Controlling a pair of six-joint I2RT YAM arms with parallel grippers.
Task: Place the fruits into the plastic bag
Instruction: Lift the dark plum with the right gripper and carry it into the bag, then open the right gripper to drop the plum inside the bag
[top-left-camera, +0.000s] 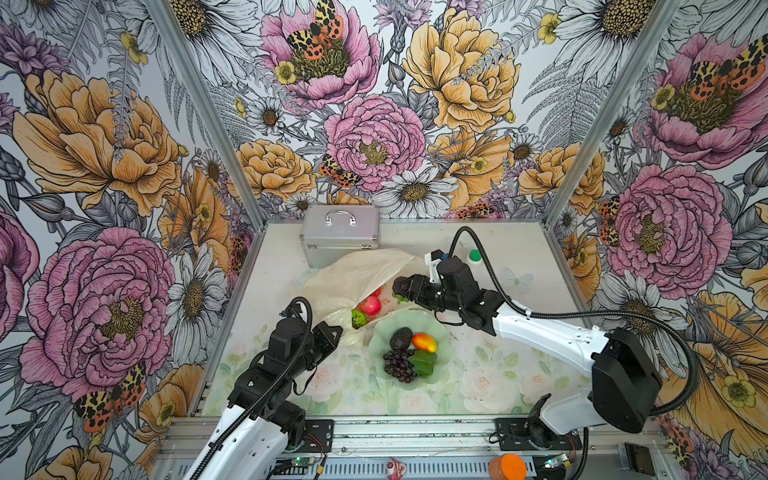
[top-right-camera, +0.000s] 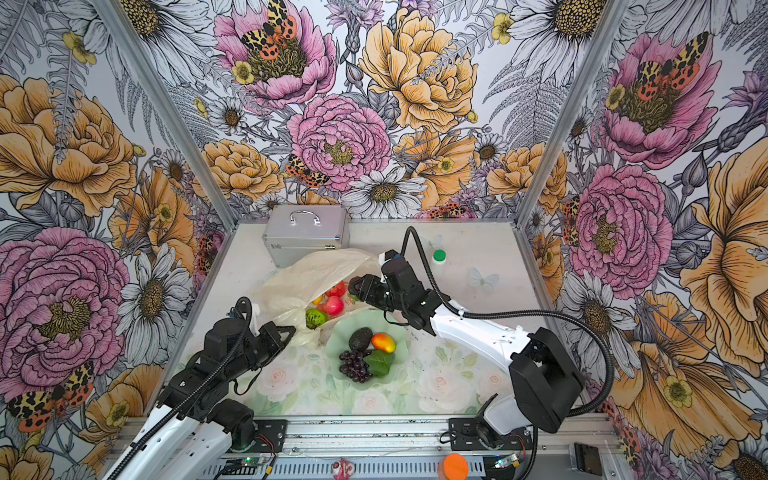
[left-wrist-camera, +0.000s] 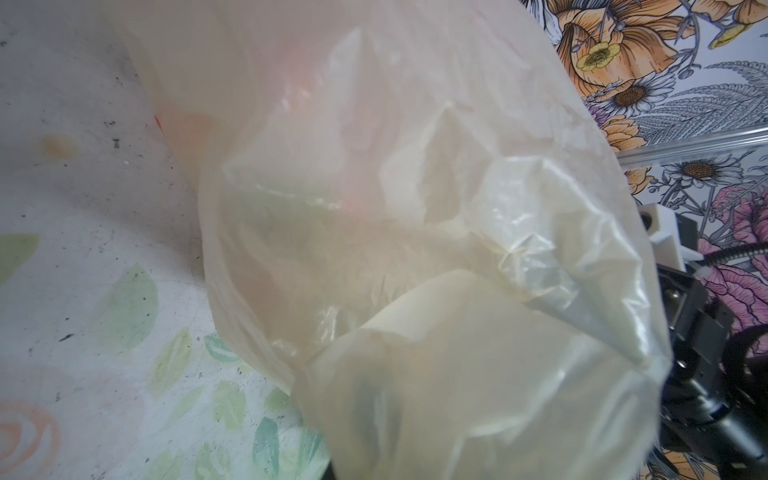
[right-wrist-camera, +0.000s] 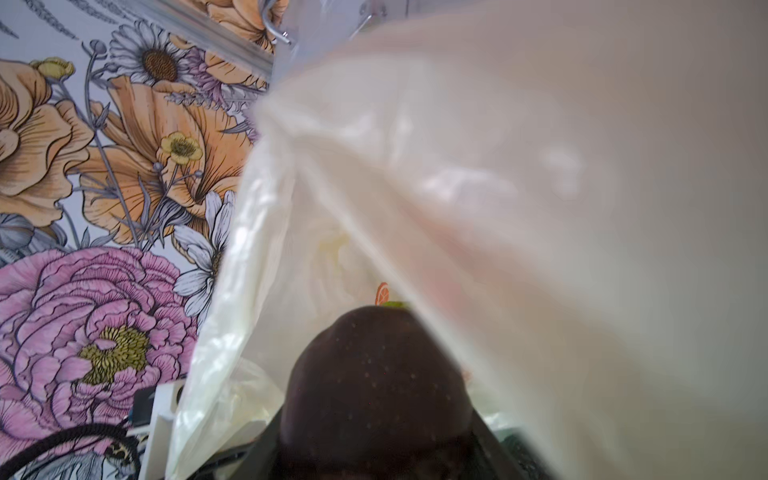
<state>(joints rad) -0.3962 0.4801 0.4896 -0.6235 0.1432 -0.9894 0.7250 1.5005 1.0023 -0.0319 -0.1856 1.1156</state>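
We see a pale counter (top-left-camera: 519, 374) printed with faint roses and leaves, scuffed and speckled, closed in on three sides by bold flowered wallpaper (top-left-camera: 374, 104). A silver metal case (top-left-camera: 340, 235) sits at the back edge, toward the back left corner. Just in front of it lies the plastic bag (top-left-camera: 361, 270), its mouth facing the pale green scalloped bowl (top-left-camera: 442, 328) near the counter's middle. The left hand (top-left-camera: 337, 331) is pressed together on a fold at the bag's near edge; in its wrist view the plastic hides the fingers. The right hand (top-left-camera: 400, 291), at the bag's mouth, pinches a dark speckled fruit (right-wrist-camera: 374, 374) we cannot name. Inside the mouth we make out a red-pink apple (top-left-camera: 371, 306) and a bumpy green ball (top-left-camera: 358, 318); more red and yellow-orange fruit shows behind the apple. An avocado (top-left-camera: 401, 338), a mango (top-left-camera: 424, 343) and a grape bunch (top-left-camera: 398, 365) lie in the bowl.
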